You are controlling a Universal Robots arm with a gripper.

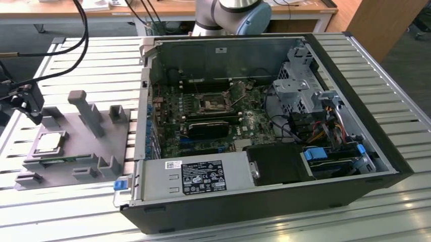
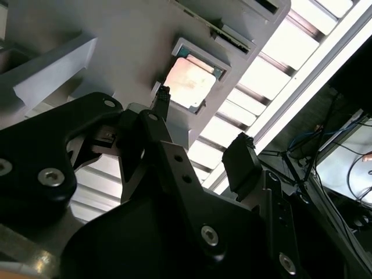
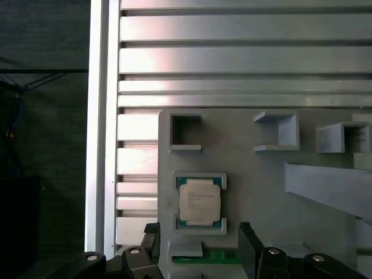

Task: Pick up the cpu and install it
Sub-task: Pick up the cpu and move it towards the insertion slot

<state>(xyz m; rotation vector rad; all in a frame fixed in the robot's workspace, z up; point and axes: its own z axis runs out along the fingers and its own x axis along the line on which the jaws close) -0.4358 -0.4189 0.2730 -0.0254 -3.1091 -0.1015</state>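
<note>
Find the cpu (image 3: 199,200) lying flat, silver top upward, in a shallow square pocket of the grey fixture tray (image 3: 261,192). Look for the tray on the slatted counter (image 1: 88,55) at the exterior view's left, well apart from the open computer case (image 1: 222,55).

See the hand (image 3: 199,243) hovering above the tray near the cpu, spread wide and pinching nothing. In both wrist views, note the black fingertips (image 2: 161,96) set wider than the chip, not touching it and not yet straight over it.

Judging from this, take the step in hand as the approach for the pick. To do it well:

- Centre the hand over the chip first, with fingertips parallel to two opposite edges.
- Choose the two free edges, not the two sides guarded by the raised lips of the pocket.
- Come down straight and slowly, without any tilt.
- Close gently on the thin rim only, never pressing on the metal top.
- Beware of a crooked grip, likely to jam the chip against a lip or to lose it.

Cannot tell from here the depth of the pocket, so better to descend with care.
</note>
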